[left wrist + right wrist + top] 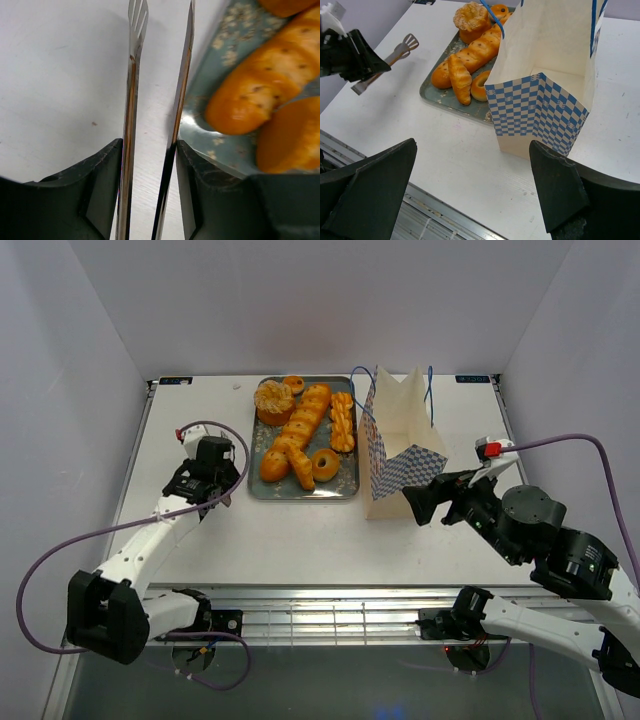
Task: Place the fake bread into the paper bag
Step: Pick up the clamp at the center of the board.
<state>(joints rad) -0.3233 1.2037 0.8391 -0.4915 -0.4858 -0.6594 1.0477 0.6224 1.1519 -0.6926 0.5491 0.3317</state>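
The fake bread lies on a grey blossom-patterned tray point(351, 486): a long baguette point(302, 420), a twisted stick point(342, 421), a donut point(324, 464), a croissant point(299, 469), a cupcake point(273, 400) and a small tart point(293, 383). The paper bag point(398, 452) stands upright and open just right of the tray. My left gripper point(150, 145) is shut on metal tongs point(133, 95), whose tips are in the air left of the tray, clear of its edge. My right gripper point(472, 145) is open and empty, near the front of the bag point(540, 107).
White walls enclose the table on the left, back and right. A metal rail point(330, 615) runs along the near edge. Purple cables loop from both arms. The tongs and left gripper point(350, 52) show at the left of the right wrist view.
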